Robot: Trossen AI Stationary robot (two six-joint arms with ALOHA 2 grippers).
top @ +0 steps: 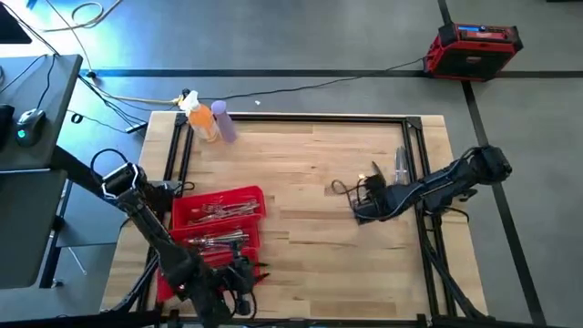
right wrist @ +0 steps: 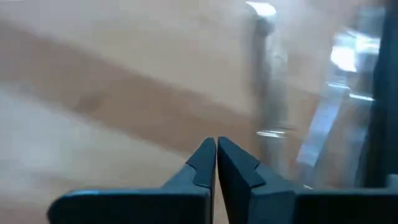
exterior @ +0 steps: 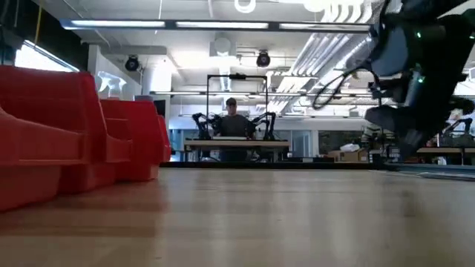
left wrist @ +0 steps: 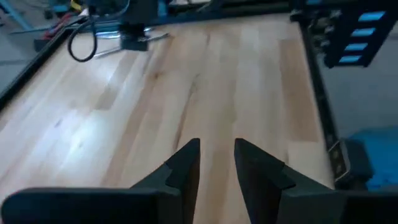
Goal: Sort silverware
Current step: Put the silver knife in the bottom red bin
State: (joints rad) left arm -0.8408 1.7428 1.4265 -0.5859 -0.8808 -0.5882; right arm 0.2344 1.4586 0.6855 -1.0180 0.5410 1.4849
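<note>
Wooden table (top: 310,182) | silverware (top: 219,211) heaped, pieces indistinct | left gripper (left wrist: 216,155) slightly spread | right gripper (right wrist: 216,151) pressed together, empty

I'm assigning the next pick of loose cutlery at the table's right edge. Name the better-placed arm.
Right, probably. The right gripper, fingers closed and empty, hovers near the shiny silver-metal silverware pieces by the right table frame. The left gripper, open, sits by the red plastic tray, across the table.

Bright ceiling strip lights (exterior: 223,25), glare on wood, heavily blurred right wrist view.
</note>
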